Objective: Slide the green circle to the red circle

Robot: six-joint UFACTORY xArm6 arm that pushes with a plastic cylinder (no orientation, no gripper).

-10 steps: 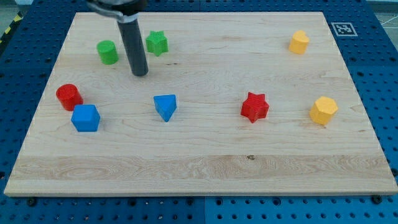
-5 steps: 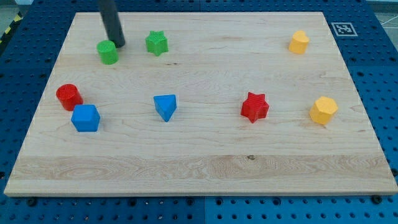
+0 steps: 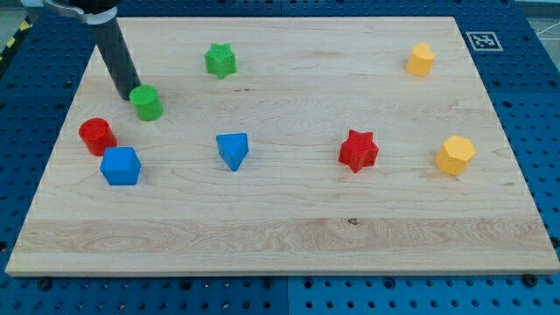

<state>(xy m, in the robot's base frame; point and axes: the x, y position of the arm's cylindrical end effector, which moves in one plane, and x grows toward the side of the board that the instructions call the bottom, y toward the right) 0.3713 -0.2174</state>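
The green circle [image 3: 147, 102] lies on the wooden board [image 3: 289, 227] in the upper left part of the view. The red circle [image 3: 96, 136] lies below and to the left of it, a short gap apart. My tip [image 3: 125, 93] rests on the board just to the upper left of the green circle, touching or nearly touching its edge. The rod rises from there toward the view's top left.
A blue cube [image 3: 120, 165] touches the red circle's lower right. A green star [image 3: 220, 60], a blue triangle [image 3: 233, 150], a red star [image 3: 358, 150], a yellow hexagon and a yellow heart lie elsewhere on the board.
My tip swung from right of the green circle around its top to its upper left. The green circle slid down the view, closer to the red circle.
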